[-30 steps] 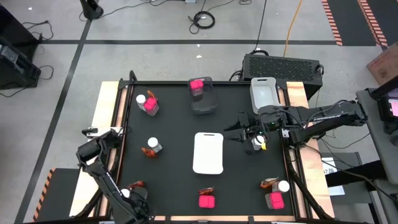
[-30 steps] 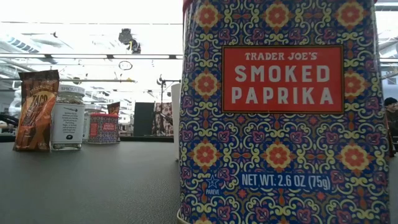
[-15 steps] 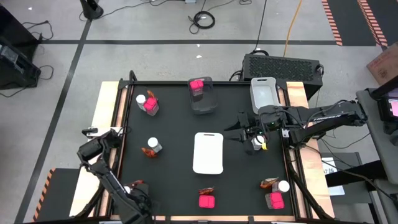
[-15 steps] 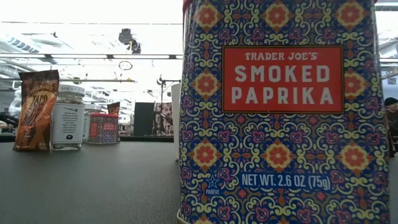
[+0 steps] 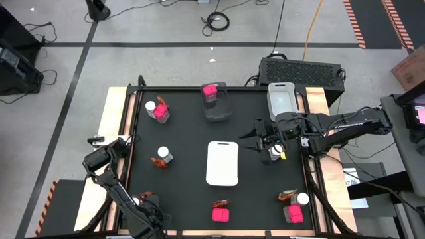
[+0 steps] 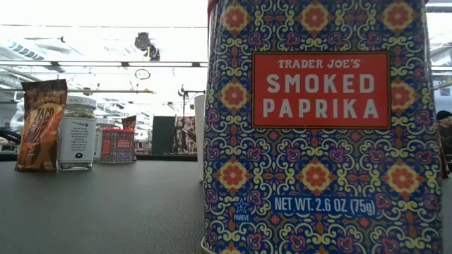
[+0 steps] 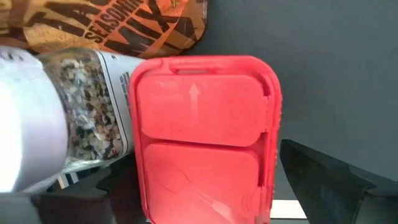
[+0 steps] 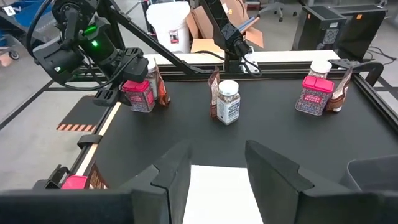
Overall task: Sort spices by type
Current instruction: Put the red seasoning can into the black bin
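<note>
Sorting hardly begun: one pink box point(image 5: 211, 91) in a grey bin point(image 5: 223, 110), the rest in mixed groups. Left gripper point(image 8: 137, 94) fingers beside corner box point(image 7: 202, 134), grip can't tell. Right gripper point(image 8: 216, 167) fingers apart, empty, by white tray point(image 5: 222, 162).

Overhead, table-level, two wrist cams

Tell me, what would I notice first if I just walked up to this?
A huge paprika tin fills the low view, right against the camera. From above, pink boxes, like one in a grey bin at the far edge, dot the black table, with a white tray in the middle.
</note>
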